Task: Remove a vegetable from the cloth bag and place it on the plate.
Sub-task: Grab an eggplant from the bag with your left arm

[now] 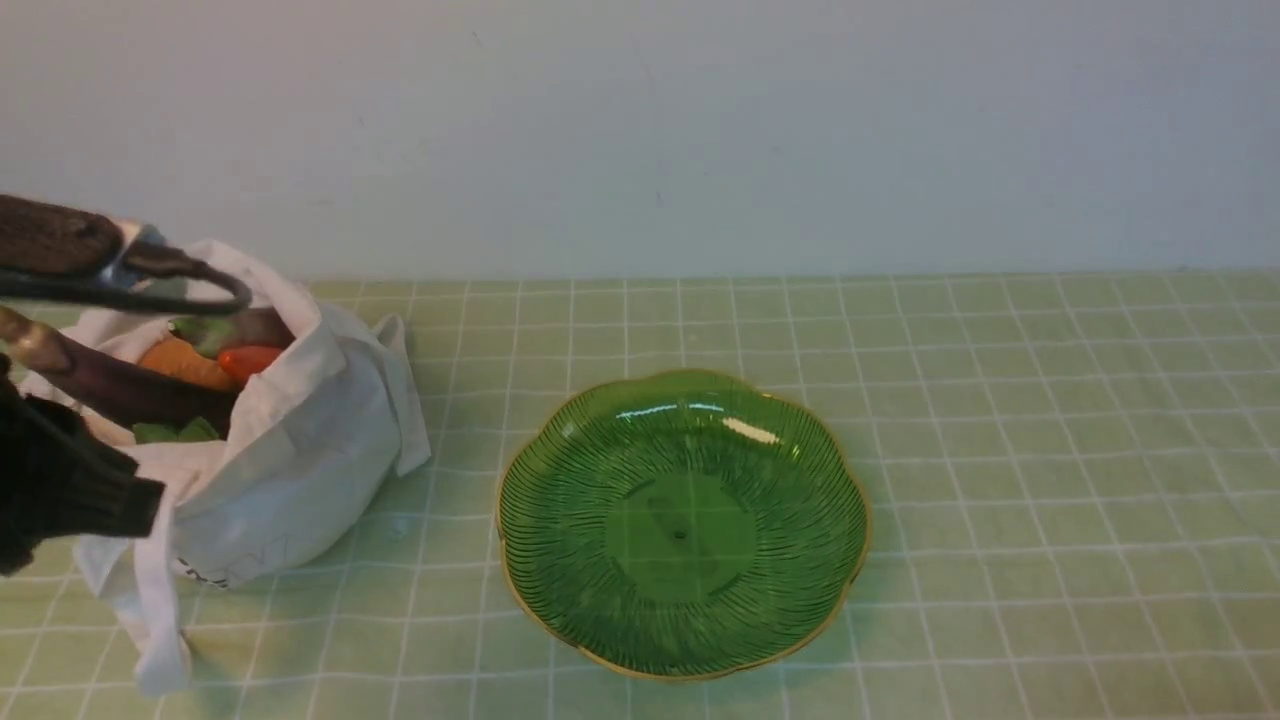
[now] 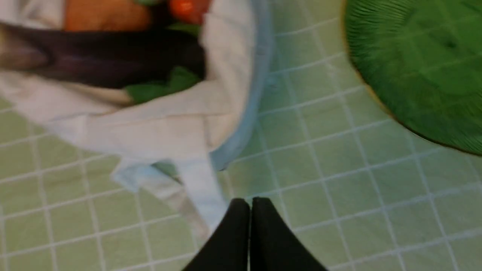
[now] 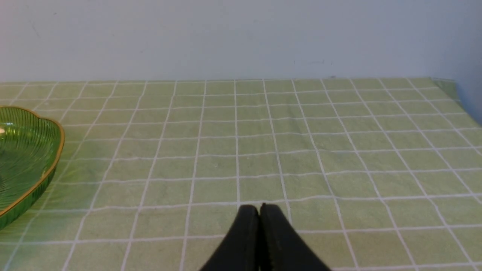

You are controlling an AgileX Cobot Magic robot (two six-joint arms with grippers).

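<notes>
Left wrist view: left fingers [image 2: 233,233] pressed together, empty, just beside cloth bag [image 2: 169,128].

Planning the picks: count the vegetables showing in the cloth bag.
5 clearly: a purple one with a green top at the back, an orange one, a red one beside it, a long dark purple one in front, a green one nearest. Others may be hidden.
</notes>
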